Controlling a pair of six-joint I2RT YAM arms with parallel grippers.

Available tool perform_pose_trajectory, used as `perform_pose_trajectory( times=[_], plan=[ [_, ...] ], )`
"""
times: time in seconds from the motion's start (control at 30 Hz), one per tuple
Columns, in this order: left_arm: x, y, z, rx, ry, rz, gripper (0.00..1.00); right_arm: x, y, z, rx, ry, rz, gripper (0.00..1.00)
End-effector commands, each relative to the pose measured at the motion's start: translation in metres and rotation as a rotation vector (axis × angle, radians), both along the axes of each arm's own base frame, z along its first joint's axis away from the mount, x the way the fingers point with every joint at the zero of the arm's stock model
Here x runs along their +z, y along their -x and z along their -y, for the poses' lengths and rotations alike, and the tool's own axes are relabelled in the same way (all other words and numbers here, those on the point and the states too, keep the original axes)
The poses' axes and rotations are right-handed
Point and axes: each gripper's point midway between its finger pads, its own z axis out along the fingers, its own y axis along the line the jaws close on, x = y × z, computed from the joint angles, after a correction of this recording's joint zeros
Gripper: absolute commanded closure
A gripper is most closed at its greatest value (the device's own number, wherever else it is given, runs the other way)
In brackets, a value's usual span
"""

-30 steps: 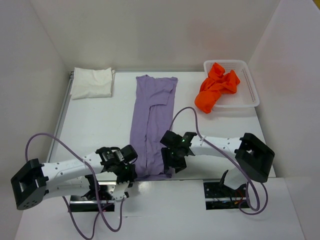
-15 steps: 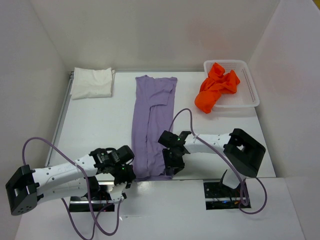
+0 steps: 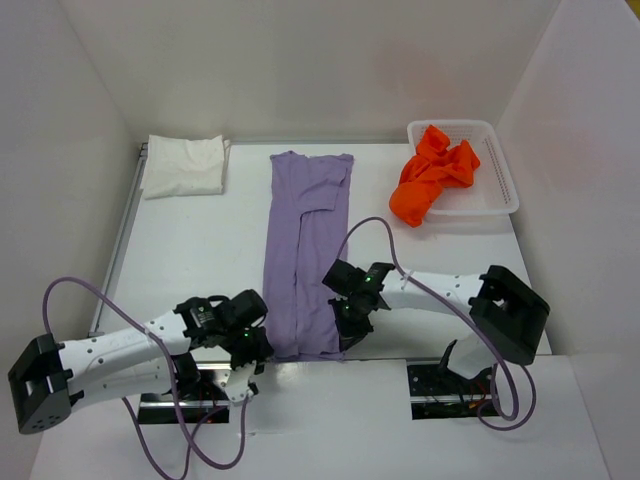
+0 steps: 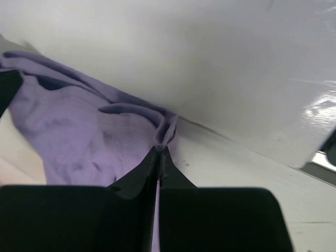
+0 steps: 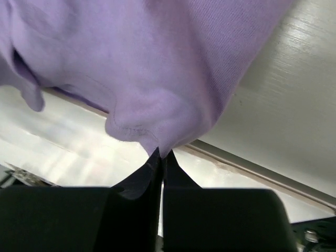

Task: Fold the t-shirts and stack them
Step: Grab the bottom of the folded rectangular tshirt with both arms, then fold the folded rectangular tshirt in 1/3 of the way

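1. Left tool (image 4: 160,152): jaws closed on a pinched ridge of the lavender t-shirt (image 3: 305,250) hem, at the near edge of the desk (image 3: 200,250). Bare desk lies open to its left.
2. Right tool (image 5: 160,155): jaws closed on the opposite hem corner. A second ago they stood apart over it. Bare desk lies open to its right.
3. Lavender t-shirt: soft fine knit, a long narrow strip running straight away from between both tools, flat beyond the two grips.
4. Far ahead, left of the left tool: white t-shirt (image 3: 183,166), a folded rectangle at the desk's far corner.
5. Far ahead, right of the right tool: orange t-shirt (image 3: 432,178), crumpled, spilling over the rim of a white mesh basket (image 3: 505,185).
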Motion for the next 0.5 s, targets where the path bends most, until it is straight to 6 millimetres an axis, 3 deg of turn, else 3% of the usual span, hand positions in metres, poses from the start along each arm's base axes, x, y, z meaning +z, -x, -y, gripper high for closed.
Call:
perform_pose_trajectory(
  times=[0.0, 0.17, 0.3, 0.47],
  plan=[
    [0.018, -0.009, 0.022, 0.074, 0.090, -0.013, 0.99, 0.007, 0.002, -0.001, 0.077, 0.002, -0.009, 1.00],
    [0.043, -0.034, 0.044, 0.281, 0.111, -0.057, 1.00, 0.033, -0.022, -0.010, 0.109, -0.016, 0.071, 1.00],
    [0.062, -0.050, 0.043, 0.401, 0.144, -0.091, 1.00, 0.057, -0.048, -0.006, 0.068, -0.080, 0.116, 1.00],
    [0.095, -0.083, 0.053, 0.570, 0.242, -0.107, 1.00, 0.078, -0.096, -0.001, 0.035, -0.132, 0.204, 1.00]
  ],
)
